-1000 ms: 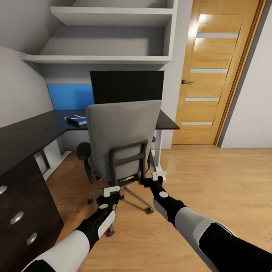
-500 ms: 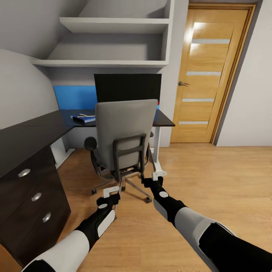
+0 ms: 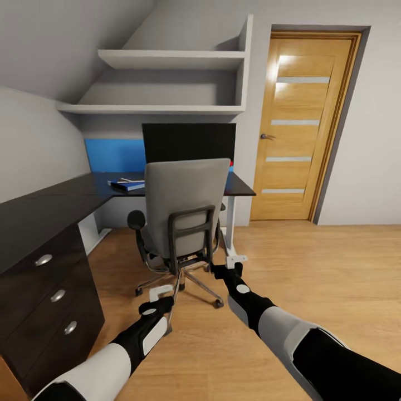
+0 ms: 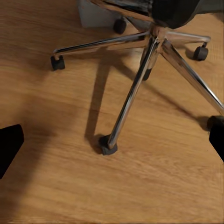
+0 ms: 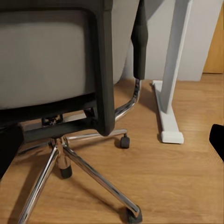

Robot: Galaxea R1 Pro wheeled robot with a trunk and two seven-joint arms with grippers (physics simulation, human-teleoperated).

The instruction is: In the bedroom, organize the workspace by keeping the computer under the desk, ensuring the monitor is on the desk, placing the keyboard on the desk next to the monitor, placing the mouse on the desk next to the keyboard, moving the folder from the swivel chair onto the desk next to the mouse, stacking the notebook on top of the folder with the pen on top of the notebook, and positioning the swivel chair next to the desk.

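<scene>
Swivel chair (image 3: 186, 214) sits tucked against the bench (image 3: 240, 186) at twelve o'clock, its back toward the robot. Left pincer (image 3: 161, 294) and right pincer (image 3: 234, 263) hang spread apart, empty, just short of it. Blue folder (image 3: 127, 185) lies on the bench at eleven o'clock.

Black flat desk top (image 3: 239, 186) w/ white legs: carries wide black monitor (image 3: 189, 142) + bright-blue flat folder (image 3: 127, 184). Wood floor (image 3: 312, 267): grey swivel chair's chrome base (image 4: 140, 74) on casters.
</scene>
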